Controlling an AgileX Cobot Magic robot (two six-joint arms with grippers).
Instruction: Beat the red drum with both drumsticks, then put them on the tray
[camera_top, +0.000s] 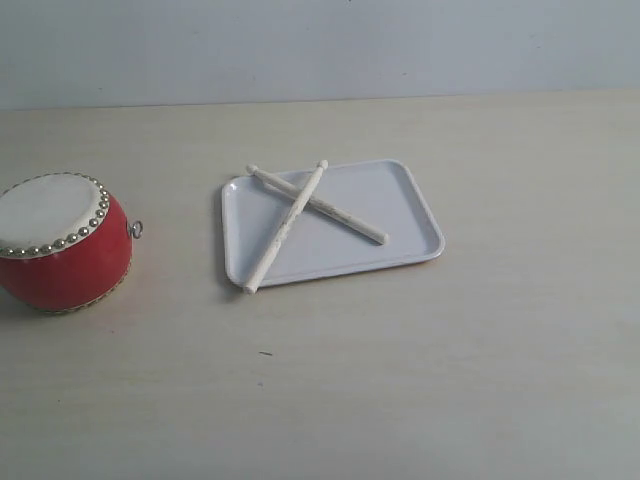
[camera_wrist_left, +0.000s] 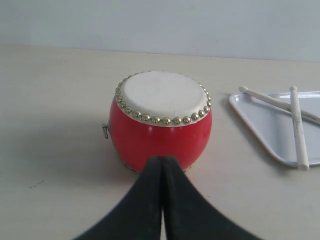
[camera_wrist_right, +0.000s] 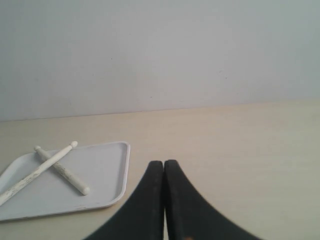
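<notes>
On tray (camera_top: 405, 215), mid-worktop (camera_top: 400, 380): drumsticks (camera_top: 303, 197) crossed in X, one end poking over tray's near-left rim. Red drum (camera_top: 62, 240) upright toward worktop's left side, well apart from tray. Left gripper (camera_wrist_left: 162, 160) jaws pressed together, empty, raised well back from drum. Right gripper (camera_wrist_right: 164, 163) jaws likewise closed tight, empty, raised well away from tray.

Wide pale beige wood-grain tabletop (camera_top: 450, 380) fills most of exterior view, fine grain lines running crosswise. Plain matte grey-white wall (camera_top: 320, 45) behind, meeting tabletop's far edge in straight line. Tiny dark speck (camera_top: 265, 353) on tabletop toward front. Light soft, even; shadows faint, short.
</notes>
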